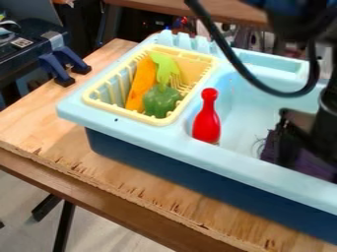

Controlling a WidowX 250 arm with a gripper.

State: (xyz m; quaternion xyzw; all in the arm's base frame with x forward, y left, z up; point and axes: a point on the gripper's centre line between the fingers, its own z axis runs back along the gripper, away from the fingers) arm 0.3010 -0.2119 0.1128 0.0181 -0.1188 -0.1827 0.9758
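"The gripper (288,147) hangs low in the toy sink's (220,156) basin, but we can't tell whether it is clenched or released."

"What containers do we have to its left in our view?"

"Beside the basin, we see a yellow basket (115,108) with an orange piece (140,81), a light-green piece (168,66) and a dark-green toy pepper (161,101) inside. Between basket and gripper, we find a red pin-shaped toy (207,120) upright in the basin."

"And the cloth (315,170)?"

"We see dark purple, soft-looking folds, partly hidden behind the gripper."

"Where exactly?"

"Right around the gripper's lower end, inside the basin; we can't tell whether they touch."
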